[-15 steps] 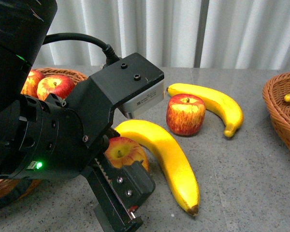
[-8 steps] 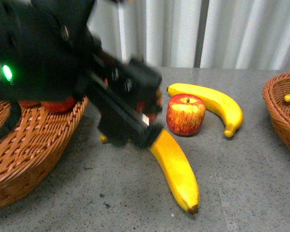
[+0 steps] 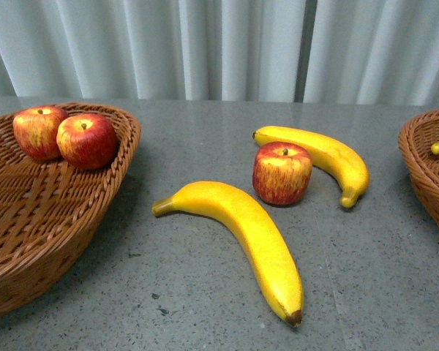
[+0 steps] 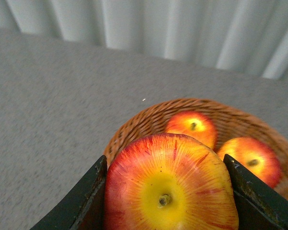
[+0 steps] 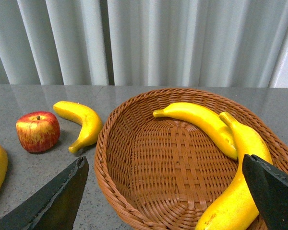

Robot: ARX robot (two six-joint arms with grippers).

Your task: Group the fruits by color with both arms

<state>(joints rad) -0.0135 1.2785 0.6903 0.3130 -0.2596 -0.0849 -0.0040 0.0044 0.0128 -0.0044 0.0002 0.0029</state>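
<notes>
Clamping a held apple (image 4: 170,184) stem-end up between its two black fingers (image 4: 89,203), the left gripper (image 4: 165,165) is clenched on the fruit on both sides; past it in the left wrist view lies the left basket (image 4: 134,124).

In the front view that woven basket (image 3: 124,139) holds two fruits – a yellow-streaked apple (image 3: 39,131) touching a redder apple (image 3: 86,140), both toward its far side.

The right gripper (image 5: 164,165) is spread wide and grasps nothing; under it is the right basket (image 5: 105,158), which holds two bananas – a far-side banana (image 5: 197,120) and a rim-side banana (image 5: 237,177), lying along its back and side wall.

On the grey table (image 3: 205,307) between the baskets lie a lone apple (image 3: 282,173), upright; a small banana (image 3: 322,157) curving just behind it; and a large banana (image 3: 241,234) nearer the camera.
</notes>
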